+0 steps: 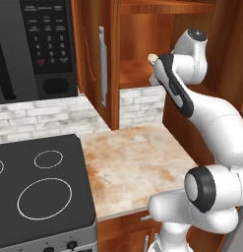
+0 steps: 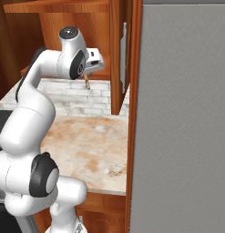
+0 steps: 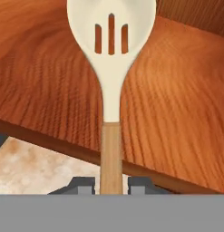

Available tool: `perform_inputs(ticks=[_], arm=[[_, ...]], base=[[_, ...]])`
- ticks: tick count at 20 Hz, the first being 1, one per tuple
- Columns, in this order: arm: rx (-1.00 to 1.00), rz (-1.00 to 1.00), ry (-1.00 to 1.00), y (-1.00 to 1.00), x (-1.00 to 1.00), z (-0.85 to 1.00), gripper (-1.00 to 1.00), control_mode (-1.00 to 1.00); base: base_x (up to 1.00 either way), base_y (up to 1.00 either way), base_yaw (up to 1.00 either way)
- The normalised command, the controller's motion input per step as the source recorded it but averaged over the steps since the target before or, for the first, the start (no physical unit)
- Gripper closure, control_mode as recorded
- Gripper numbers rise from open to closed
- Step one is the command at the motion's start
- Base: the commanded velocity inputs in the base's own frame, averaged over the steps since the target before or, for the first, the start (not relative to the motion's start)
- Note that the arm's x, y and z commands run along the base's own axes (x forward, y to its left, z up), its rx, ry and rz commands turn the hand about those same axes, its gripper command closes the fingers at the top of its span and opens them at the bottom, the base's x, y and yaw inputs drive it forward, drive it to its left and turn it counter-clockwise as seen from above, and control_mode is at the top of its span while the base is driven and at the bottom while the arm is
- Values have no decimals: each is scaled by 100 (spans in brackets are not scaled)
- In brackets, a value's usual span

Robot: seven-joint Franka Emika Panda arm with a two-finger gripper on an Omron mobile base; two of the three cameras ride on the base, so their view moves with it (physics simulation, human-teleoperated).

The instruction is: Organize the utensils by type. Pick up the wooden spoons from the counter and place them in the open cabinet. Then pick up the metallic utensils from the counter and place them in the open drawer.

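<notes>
One wooden spoon clamped by its handle in the claw, carried over the cabinet shelf, above the surface. Placing step in hand. Next, probably: lower, then release. Slotted bowl pointing ahead of the fingertips, into the cabinet.

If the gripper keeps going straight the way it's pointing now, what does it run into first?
Probably the cabinet's shelf board: the gripper, shut on the slotted spoon, points down at it. The spoon's head would likely meet the board first; depth is unclear.
</notes>
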Motion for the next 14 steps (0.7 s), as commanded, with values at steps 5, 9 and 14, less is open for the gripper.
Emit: perform_inputs(ticks=[5,9,14], arm=[[-15,33,0,0,27,0,100,-100],[-20,21,0,9,12,4,100,-100],[-21,18,0,14,15,14,100,-100]], base=[[0,0,0],[0,0,0],[0,0,0]])
